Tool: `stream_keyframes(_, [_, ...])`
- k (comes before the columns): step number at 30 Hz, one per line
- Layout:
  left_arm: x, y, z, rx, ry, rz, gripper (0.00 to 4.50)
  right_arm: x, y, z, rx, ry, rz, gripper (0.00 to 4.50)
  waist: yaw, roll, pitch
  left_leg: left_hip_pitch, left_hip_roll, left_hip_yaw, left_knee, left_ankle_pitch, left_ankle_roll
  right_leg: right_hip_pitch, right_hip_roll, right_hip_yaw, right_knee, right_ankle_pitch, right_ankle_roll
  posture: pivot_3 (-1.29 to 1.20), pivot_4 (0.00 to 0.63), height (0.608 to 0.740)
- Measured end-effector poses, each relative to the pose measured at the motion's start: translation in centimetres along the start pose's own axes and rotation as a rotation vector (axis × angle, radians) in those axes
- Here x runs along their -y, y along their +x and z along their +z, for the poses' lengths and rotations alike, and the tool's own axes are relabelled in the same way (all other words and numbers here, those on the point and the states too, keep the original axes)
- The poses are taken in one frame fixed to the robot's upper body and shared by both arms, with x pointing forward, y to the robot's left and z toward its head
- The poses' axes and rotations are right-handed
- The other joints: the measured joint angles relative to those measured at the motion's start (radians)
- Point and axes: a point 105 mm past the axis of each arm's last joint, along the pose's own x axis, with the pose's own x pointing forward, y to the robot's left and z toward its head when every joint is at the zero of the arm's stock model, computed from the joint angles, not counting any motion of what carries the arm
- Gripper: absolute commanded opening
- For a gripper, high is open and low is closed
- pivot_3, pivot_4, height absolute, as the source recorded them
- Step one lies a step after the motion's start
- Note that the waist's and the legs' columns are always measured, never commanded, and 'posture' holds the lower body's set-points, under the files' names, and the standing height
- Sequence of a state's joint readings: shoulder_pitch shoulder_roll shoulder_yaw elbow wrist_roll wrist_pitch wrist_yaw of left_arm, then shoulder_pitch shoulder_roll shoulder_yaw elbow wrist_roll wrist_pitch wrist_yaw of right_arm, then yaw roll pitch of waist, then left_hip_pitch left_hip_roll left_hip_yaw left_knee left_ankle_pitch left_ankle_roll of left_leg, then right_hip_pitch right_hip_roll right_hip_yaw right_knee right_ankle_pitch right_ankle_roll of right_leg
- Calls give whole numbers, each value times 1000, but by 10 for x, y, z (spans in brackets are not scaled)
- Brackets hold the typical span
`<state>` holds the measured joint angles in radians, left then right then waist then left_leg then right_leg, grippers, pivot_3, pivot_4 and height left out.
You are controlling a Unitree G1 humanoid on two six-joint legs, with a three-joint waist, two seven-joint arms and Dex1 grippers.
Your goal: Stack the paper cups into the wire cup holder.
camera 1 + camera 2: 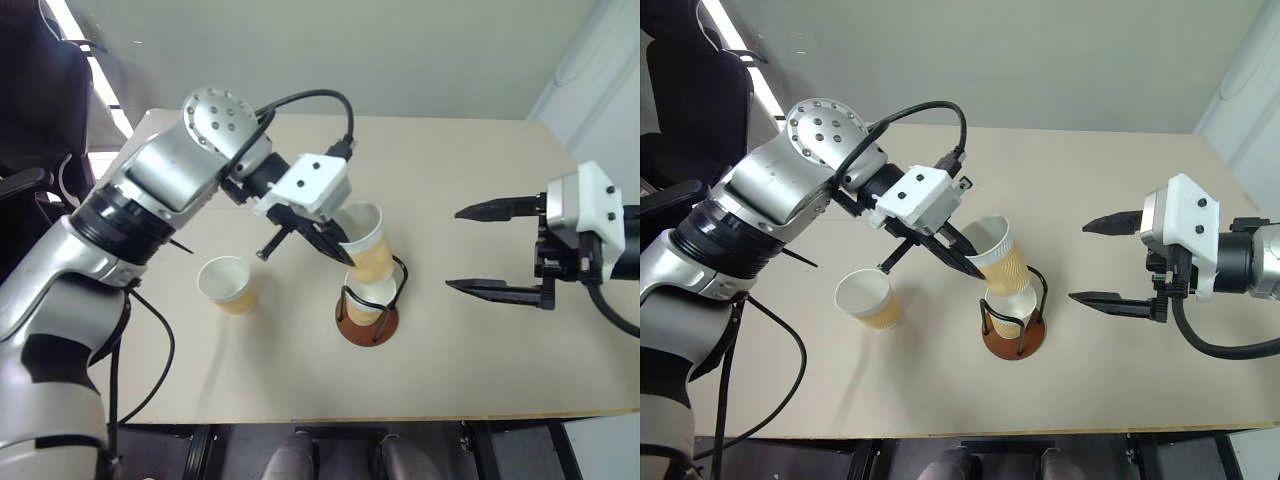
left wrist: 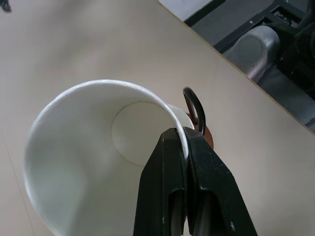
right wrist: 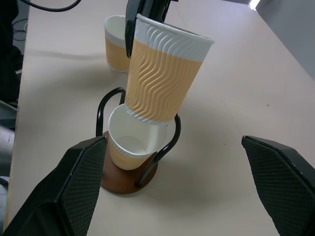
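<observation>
Near the table's [image 1: 300,395] front edge stands the wire cup holder [image 1: 367,322], one paper cup [image 3: 132,142] seated inside it. To the left, a second cup [image 1: 228,285] stands alone on the table. The left claw [image 1: 335,242], pressed together, pinches the rim of a third cup [image 1: 368,243], tilted, its base just above or touching the seated cup's rim; which is unclear. Toward the right edge, well apart, the right claw [image 1: 485,250] hangs spread wide and empty.
</observation>
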<state>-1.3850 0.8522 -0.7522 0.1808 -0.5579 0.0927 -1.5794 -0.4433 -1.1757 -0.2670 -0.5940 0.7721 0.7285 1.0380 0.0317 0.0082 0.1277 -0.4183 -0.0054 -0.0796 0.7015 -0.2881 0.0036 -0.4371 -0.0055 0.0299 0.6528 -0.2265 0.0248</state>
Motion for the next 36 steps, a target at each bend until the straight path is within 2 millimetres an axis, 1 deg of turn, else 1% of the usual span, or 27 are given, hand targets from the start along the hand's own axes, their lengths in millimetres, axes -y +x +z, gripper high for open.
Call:
stream_keyframes(4, [0,3,-2,-6,11,-15,26,0,0,-1,-2,4,-5,4500,0,0,0,0,0,0,0,0,0,0,0,0,0,0,0,0,150,740])
stream_keyframes(9, [0,5,-10,-35,12,-23,26,0,0,-2,-3,6,-9,4500,0,0,0,0,0,0,0,0,0,0,0,0,-1,0,0,0,150,740])
stream_keyframes(14, [-3,4,-15,-55,26,-14,26,0,0,-3,-3,10,-15,4500,1,0,0,0,0,0,0,0,0,0,0,0,-1,0,1,0,150,740])
stream_keyframes(19, [-4,10,-19,-61,23,-29,26,0,1,-3,0,8,-20,4500,1,0,0,-1,0,0,0,0,1,1,0,0,-2,1,1,0,150,740])
stream_keyframes(30, [2,19,-25,-79,29,-77,26,1,-1,-4,-1,10,-35,4500,1,0,0,-1,0,0,0,-1,1,1,0,0,-3,1,2,0,150,740])
stream_keyframes(32, [2,20,-26,-82,28,-82,436,1,-1,-4,-1,10,-36,4500,1,0,0,-1,0,0,0,-1,1,1,0,0,-3,1,2,0,150,740])
stream_keyframes(34, [2,20,-27,-92,34,-83,947,1,-1,-4,-1,10,-36,4500,1,0,0,-1,0,0,0,-1,1,1,0,0,-3,1,2,0,150,740])
stream_keyframes(36, [2,21,-27,-96,36,-84,1697,1,-1,-4,-1,9,-37,4500,2,0,0,-1,0,0,0,-1,1,1,0,0,-3,1,2,0,150,740])
